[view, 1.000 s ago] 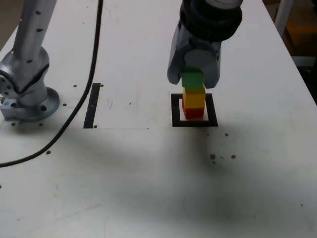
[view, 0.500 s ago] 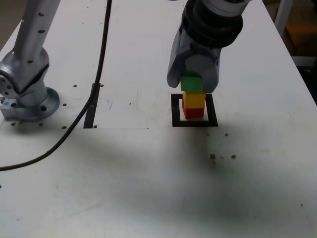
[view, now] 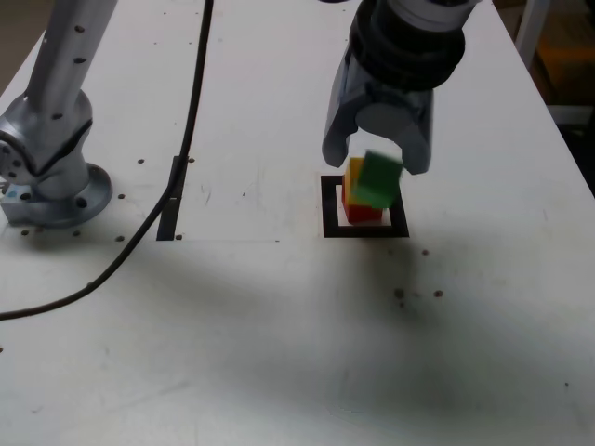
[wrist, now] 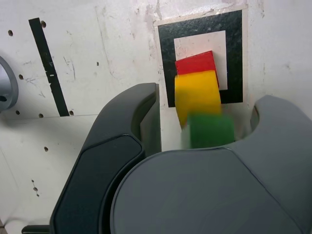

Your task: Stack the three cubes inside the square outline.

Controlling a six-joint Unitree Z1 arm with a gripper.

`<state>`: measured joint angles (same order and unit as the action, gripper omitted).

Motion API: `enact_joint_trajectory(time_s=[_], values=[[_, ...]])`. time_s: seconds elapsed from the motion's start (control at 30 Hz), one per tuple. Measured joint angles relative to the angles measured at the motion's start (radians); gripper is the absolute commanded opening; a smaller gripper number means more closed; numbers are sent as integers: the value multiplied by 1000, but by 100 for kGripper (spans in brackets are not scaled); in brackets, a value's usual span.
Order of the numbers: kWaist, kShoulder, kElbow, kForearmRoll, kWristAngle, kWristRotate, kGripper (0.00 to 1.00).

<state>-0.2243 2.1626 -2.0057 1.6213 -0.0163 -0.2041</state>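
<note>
The red cube [view: 364, 213] sits inside the square outline [view: 330, 210] with the yellow cube [view: 352, 175] on top of it. The green cube [view: 379, 180] is blurred and tilted. It hangs off the yellow cube's side toward the exterior view's right, no longer flat on top. My gripper [view: 377, 154] is just above the stack, open, with one finger on each side of it. In the wrist view the green cube [wrist: 210, 130] lies between the fingers and close to the grey finger [wrist: 280, 129]. I cannot tell whether it touches that finger. The yellow cube [wrist: 196, 95] and red cube [wrist: 195, 63] show past it.
The arm's silver base [view: 51, 181] stands at the exterior view's left. A black cable [view: 183, 139] runs from the back across the table past it. A straight black tape strip [view: 173, 197] lies between base and outline. The table's edge [view: 558, 121] is at the exterior view's right.
The jaws have opened. The green cube, which was level on the yellow one, has tipped and slid toward the exterior view's right. The yellow and red cubes stay put.
</note>
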Motion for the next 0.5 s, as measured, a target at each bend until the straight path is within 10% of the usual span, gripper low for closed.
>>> enact_joint_trajectory(time_s=[0.5], values=[[0, -20, -9, 0, 13, -11, 99]])
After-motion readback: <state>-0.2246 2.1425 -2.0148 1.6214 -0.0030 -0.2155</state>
